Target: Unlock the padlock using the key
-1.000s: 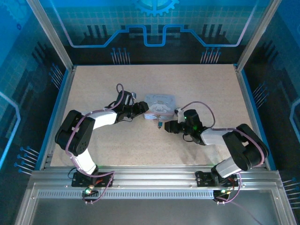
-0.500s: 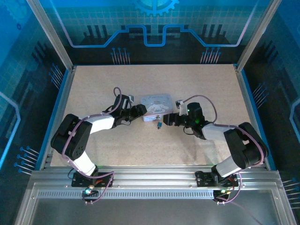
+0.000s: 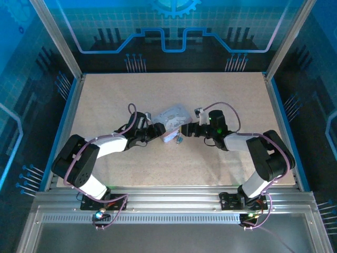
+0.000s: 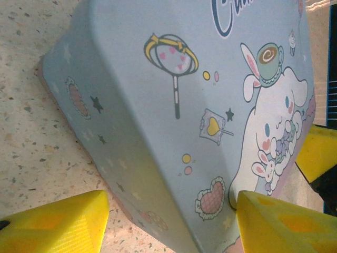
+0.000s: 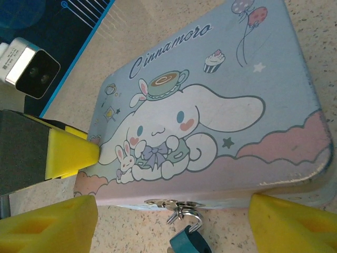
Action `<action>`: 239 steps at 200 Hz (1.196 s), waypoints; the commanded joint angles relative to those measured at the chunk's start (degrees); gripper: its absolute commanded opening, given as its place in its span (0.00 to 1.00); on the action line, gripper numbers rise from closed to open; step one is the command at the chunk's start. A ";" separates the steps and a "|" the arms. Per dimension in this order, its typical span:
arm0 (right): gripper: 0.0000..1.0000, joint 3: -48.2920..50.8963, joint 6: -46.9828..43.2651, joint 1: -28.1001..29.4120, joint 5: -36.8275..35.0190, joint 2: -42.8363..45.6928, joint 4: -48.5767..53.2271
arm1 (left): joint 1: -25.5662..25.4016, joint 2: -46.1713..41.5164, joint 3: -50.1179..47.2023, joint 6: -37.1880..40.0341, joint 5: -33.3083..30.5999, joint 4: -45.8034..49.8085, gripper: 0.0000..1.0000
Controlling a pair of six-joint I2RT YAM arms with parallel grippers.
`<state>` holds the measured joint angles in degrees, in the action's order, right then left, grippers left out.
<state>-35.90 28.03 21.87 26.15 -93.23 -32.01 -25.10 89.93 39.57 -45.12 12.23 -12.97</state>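
a pale blue picture-lidded tin (image 3: 176,115) lies turned at an angle near the middle of the speckled worktop (image 3: 221,95), and it sits between the two arms. we see the left end effector (image 3: 158,129) at the tin's left end. in the left wrist view its yellow fingers (image 4: 52,224) are spread wide, with a corner of the tin between them. from the right wrist view one of those fingers rests against the tin's short side, but we cannot tell whether the left end effector actually has a grip on it.

the padlock (image 5: 187,243) hangs from the small metal hasp (image 5: 169,203) on the tin's near long side. its silvery shackle passes through the hasp, and its teal body drops to the lower edge of the right wrist view. from above, the padlock (image 3: 179,139) lies on the worktop just in front of the tin.

the right end effector (image 5: 171,224) faces that side of the tin with its fingers wide apart and nothing held. the padlock lies midway between its fingertips, clear of both.
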 commanded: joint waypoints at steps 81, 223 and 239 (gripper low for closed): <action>0.76 4.26 2.27 0.32 7.78 -4.72 -11.10 | -0.82 -0.52 -1.98 -1.20 -1.42 4.23 0.66; 0.68 -1.78 1.90 2.83 10.79 -14.13 -12.59 | -0.79 -0.46 -2.39 -1.85 -1.26 3.50 0.66; 0.66 -1.89 1.93 2.78 11.24 -14.57 -13.06 | -0.80 -0.35 -2.39 -1.84 -1.27 3.49 0.66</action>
<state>-36.53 29.80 24.01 35.22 -106.37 -42.61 -25.36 89.52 39.09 -46.63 11.81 -12.99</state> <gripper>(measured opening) 0.676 0.660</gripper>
